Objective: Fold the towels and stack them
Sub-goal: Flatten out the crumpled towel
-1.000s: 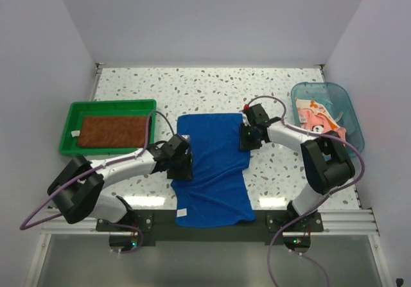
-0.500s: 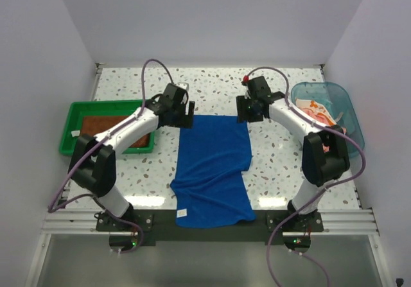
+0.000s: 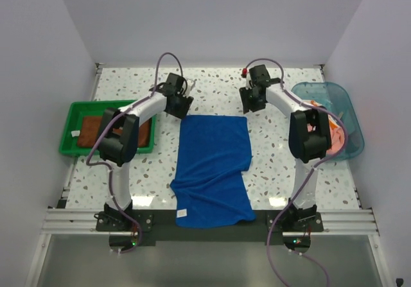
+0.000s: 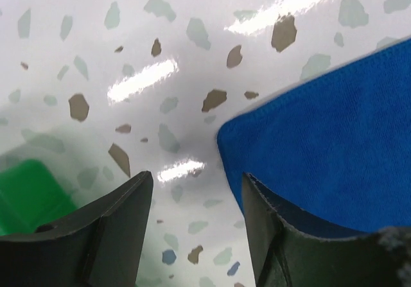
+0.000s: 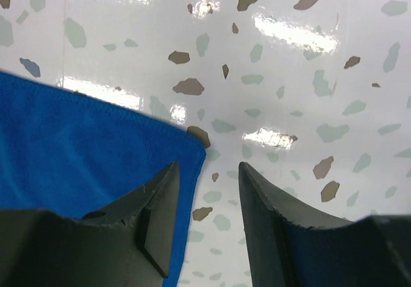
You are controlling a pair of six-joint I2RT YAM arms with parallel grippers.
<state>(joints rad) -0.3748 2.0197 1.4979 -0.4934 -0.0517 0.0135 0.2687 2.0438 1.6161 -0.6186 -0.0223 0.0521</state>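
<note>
The blue towel (image 3: 215, 158) lies spread on the middle of the desk (image 3: 282, 165), its long side running from the far half of the desk back to the near edge. Its far half is flat, with a straight far edge and two square corners. Its near half is rumpled, with a fold bulging out on the left, and a small white tag (image 3: 182, 214) shows at the near left corner.

The left pincer (image 4: 196, 181) hangs over the towel's far left corner. Its fingers stand apart with bare desk between them and grip nothing. In the left wrist view the corner lies flat just ahead of the gap, and the right-hand finger (image 4: 282, 235) overlaps the blue cloth. Whether it touches the cloth cannot be told.

The right pincer (image 5: 209, 166) hangs over the far right corner. It too is spread and holds nothing. In the right wrist view the corner lies flat on the desk, ending just by the tip of the left-hand finger (image 5: 154, 223), which overlaps the cloth, while the other finger is over bare desk.

Both arms reach far forward from their bases, arching inward toward the towel's far edge.

The brown towel (image 3: 88, 131) lies flat in the green tray (image 3: 74, 107) at the left of the desk, partly hidden by the left arm. At the right, pink and orange towels (image 3: 335, 133) lie bunched in the clear blue tub (image 3: 347, 107), partly behind the right arm. Tray and tub are both well apart from the blue towel.
</note>
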